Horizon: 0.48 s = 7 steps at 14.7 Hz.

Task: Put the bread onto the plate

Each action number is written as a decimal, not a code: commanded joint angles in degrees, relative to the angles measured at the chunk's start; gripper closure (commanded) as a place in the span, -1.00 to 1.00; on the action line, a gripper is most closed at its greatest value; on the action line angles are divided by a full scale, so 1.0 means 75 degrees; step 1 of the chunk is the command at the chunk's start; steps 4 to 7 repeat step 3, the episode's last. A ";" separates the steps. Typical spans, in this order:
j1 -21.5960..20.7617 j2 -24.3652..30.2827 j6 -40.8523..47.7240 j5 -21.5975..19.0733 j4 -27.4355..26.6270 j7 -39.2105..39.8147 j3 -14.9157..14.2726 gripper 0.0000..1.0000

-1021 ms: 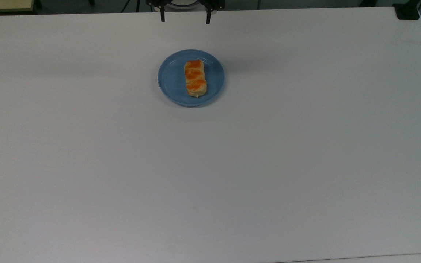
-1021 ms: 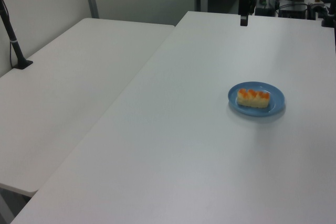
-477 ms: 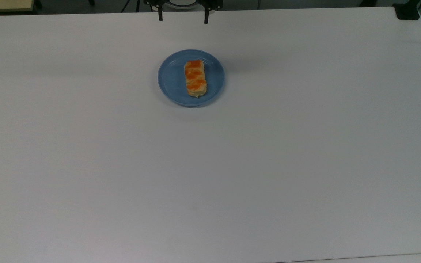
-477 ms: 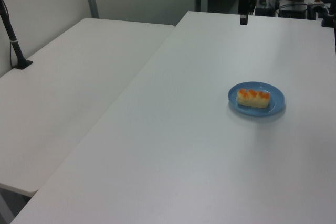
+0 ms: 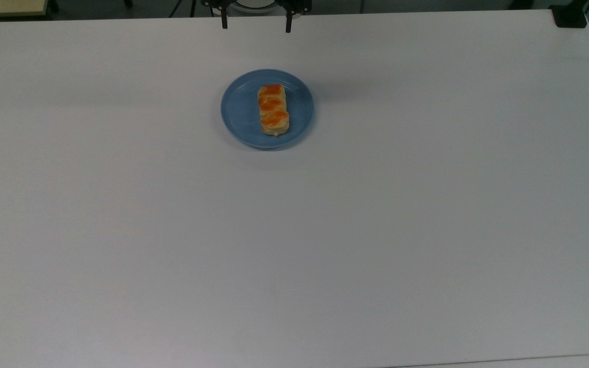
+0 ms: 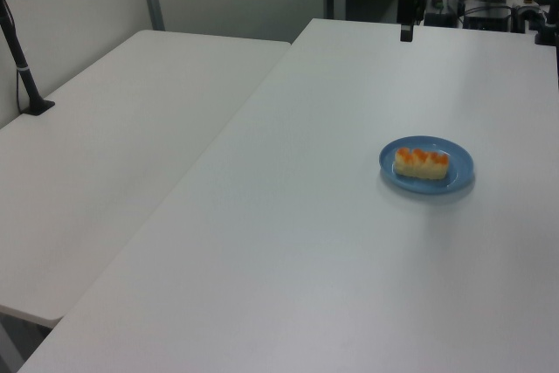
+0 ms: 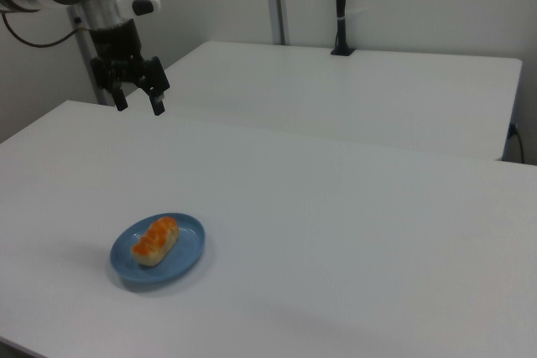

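The bread [image 5: 273, 110] lies lengthwise in the middle of the blue plate [image 5: 238, 110] on the white table. The same pale loaf with orange bumps [image 6: 422, 162] rests inside the plate [image 6: 460, 160] in the left view, and again as bread [image 7: 155, 240] on the plate [image 7: 186, 249] in the right view. My gripper [image 5: 255, 21] hangs high above the table's far edge, well apart from the plate, open and holding nothing. Its two dark fingers spread wide in the right view, gripper [image 7: 139, 104].
A second white table [image 6: 113, 155] adjoins on the left view's left, carrying a black post [image 6: 22, 63]. Another black clamp [image 5: 569, 15] sits at the top view's far right corner. Wide bare tabletop [image 5: 294, 245] surrounds the plate.
The gripper has stayed in place near the top view's upper edge, away from the plate. Bread and plate have not moved.
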State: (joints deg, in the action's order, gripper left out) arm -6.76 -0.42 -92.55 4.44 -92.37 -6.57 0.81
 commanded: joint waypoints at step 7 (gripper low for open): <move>-0.0012 0.0103 0.0281 -0.0041 0.0058 -0.0121 -0.0026 -1.00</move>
